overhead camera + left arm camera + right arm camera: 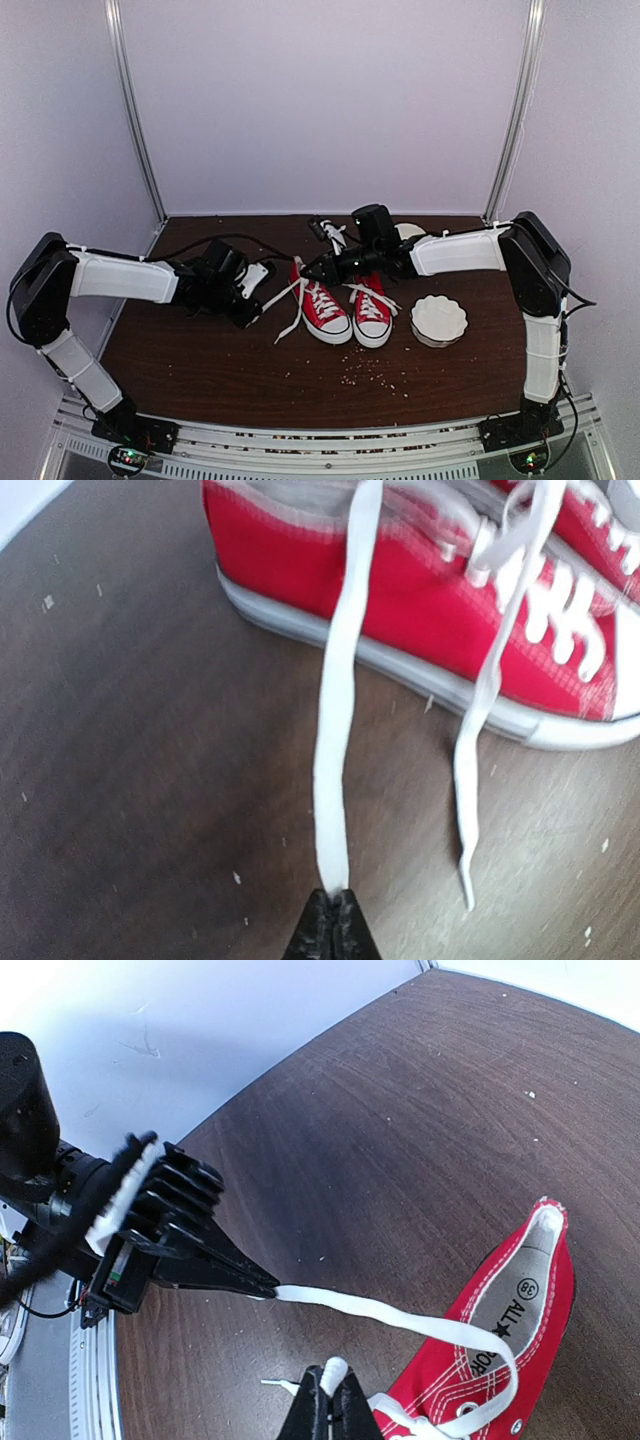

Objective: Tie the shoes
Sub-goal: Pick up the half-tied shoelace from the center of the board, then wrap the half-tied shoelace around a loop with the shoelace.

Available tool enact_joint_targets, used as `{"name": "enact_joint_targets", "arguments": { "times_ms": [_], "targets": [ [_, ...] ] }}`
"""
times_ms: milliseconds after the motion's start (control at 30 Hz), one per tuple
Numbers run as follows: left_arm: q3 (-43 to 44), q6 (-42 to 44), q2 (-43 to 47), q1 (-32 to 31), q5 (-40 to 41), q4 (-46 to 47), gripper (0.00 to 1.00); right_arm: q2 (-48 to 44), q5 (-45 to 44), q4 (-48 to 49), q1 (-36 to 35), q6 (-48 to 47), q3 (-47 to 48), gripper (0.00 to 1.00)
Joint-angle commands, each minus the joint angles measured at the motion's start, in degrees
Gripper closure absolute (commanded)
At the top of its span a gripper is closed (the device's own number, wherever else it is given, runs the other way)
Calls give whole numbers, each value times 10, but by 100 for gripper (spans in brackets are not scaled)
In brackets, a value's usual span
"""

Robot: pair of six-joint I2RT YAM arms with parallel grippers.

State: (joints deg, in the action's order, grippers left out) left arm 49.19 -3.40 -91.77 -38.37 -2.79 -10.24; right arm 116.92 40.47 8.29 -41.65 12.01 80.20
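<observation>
The left shoe (325, 312) and the right shoe (372, 316) stand just beside each other in the middle of the bench (190, 350), toes toward 6 o'clock; only the left one is being worked on. The left gripper (335, 925) sits at 9 o'clock of that shoe, low over the bench, fingers together and clamped on the end of one lace (335, 730). The lace runs fairly straight from the tips to the shoe's collar; it is drawn out sideways, probably to keep it clear and lightly taut for crossing. The right gripper (335, 1392) hangs at 12 o'clock, above the heel, fingers together on a bit of white lace. This looks like the second lace (480, 710), pinched partway along, since its tail drops to the bench beside the sole; I cannot be sure of that. As I judge it, the laces are parted but no knot is begun; the right shoe is untouched. A bowl (439, 318) sits at 3 o'clock of the pair; crumbs (375, 378) lie at 6 o'clock.
</observation>
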Motion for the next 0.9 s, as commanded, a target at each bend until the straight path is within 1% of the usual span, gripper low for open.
{"name": "enact_joint_targets", "arguments": {
  "times_ms": [0,167,367,500,633,867],
  "targets": [
    [-27,-8,23,-12,-29,158,100,-15,-6,0,0,-1,3,100],
    [-23,34,48,-53,-36,177,100,-19,-9,5,2,6,6,100],
    [-43,52,90,-94,-69,209,100,-19,-27,-9,5,-1,14,100],
    [-35,59,89,-111,-113,211,100,-17,-26,-5,11,10,16,100],
    [-12,74,49,-131,-128,217,100,-24,-19,-4,12,13,16,100],
    [85,89,-84,-143,-158,210,100,-35,-17,-20,14,3,10,100]
  ]
}}
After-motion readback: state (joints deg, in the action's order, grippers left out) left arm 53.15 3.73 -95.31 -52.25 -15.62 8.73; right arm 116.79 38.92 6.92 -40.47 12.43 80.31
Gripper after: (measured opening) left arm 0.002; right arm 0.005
